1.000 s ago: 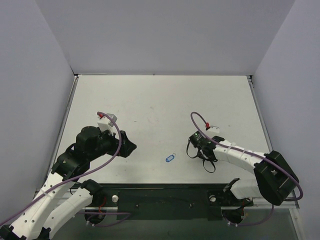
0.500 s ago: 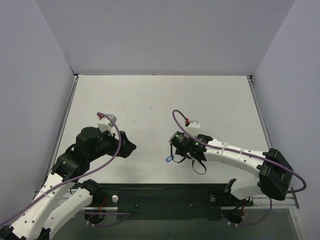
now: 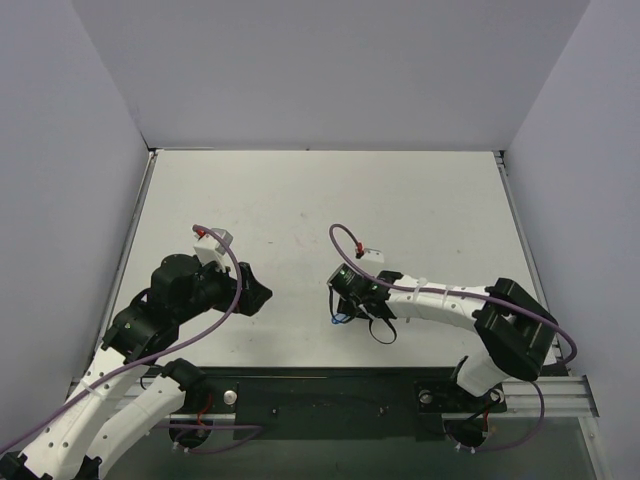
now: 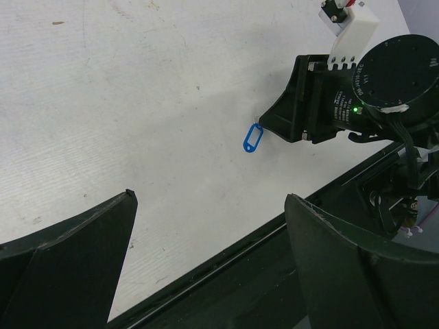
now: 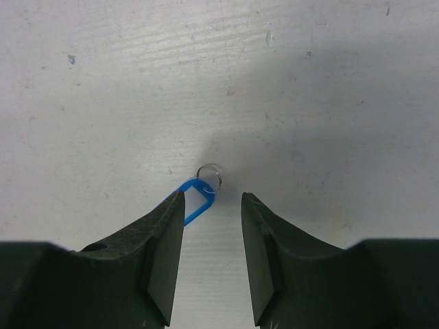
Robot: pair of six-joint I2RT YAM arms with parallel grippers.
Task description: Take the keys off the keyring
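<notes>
I'm working at the desk (image 3: pixel 400 200). I'm parking the left gripper (image 4: pixel 209 199) wide open, watching from the side. I'm setting the right gripper (image 5: pixel 212 197), jaws apart and empty, astride the keyring (image 5: pixel 197 199) lying flat near the desk's front, aiming at its thin ring (image 5: pixel 208 164); I'm spotting no keys.

The keyring (image 5: pixel 197 200) lies on the worktop (image 3: pixel 400 200) at the right gripper (image 5: pixel 211 204) tips, with the left gripper (image 3: pixel 262 293) well apart on its left.
</notes>
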